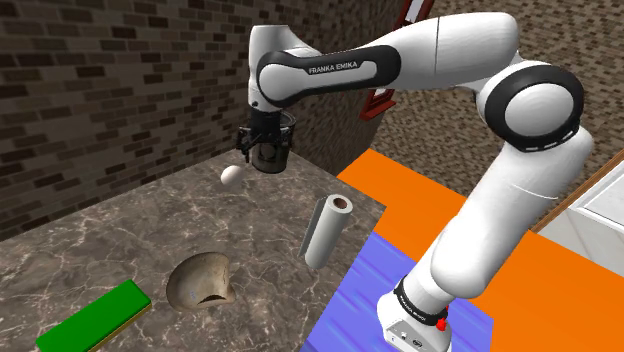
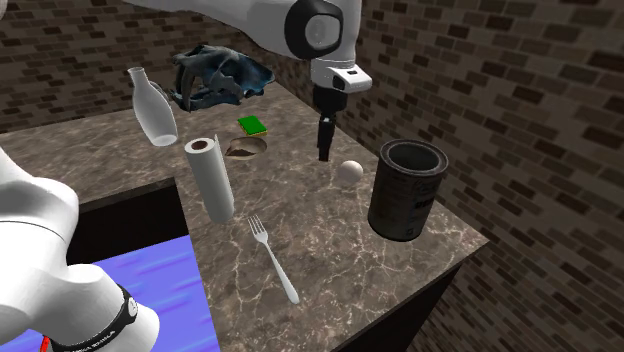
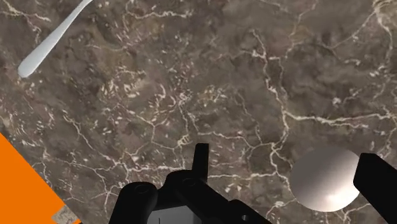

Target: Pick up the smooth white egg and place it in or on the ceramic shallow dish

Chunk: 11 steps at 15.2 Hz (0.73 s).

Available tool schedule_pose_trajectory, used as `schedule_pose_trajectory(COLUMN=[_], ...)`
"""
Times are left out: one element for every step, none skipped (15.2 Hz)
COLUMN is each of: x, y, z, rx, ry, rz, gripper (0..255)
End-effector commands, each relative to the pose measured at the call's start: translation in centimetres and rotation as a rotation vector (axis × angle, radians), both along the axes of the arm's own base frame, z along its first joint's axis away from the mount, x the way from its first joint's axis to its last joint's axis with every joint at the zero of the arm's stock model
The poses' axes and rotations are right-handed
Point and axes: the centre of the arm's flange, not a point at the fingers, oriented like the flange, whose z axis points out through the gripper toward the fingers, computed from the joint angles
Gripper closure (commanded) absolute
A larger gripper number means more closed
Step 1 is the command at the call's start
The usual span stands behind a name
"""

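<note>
Wrist view — egg (image 3: 323,180) between parted fingers (image 3: 201,159).

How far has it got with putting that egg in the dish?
Nothing is done yet: the egg lies on the marble counter, not held. In hand: the open end effector hovers just above it. Left: grasp, lift, carry to the shallow dish.

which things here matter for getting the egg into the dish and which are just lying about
For the job:
white egg
tan shallow dish
gripper, open over the marble counter

Just lying about:
paper roll
fork
dark can
pale bottle
green block
crumpled blue thing
</note>
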Motion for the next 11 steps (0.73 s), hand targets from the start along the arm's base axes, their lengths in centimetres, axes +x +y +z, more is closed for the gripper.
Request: schedule_pose_trajectory(x=[2.4, 3.6, 4.8, 6.0, 7.2, 8.4, 9.6, 10.8, 12.0, 12.4, 12.3], y=[0.9, 1.2, 1.4, 1.7, 1.9, 2.0, 2.2, 2.3, 2.4, 2.4, 2.3], z=[-1.5, -2.3, -3.0, -3.7, -4.4, -5.2, -5.9, -6.7, -7.5, -7.7, -8.3], rx=[-0.009, -0.014, -0.018, -0.022, -0.027, -0.031, -0.036, -0.040, -0.045, -0.046, -0.046], ry=[0.012, 0.017, 0.023, 0.029, 0.034, 0.040, 0.046, 0.051, 0.057, 0.059, 0.059], rz=[-0.045, -0.066, -0.088, -0.109, -0.130, -0.151, -0.172, -0.193, -0.214, -0.222, -0.222], gripper=[0, 0, 0, 0, 0, 0, 0, 0, 0, 0, 0])
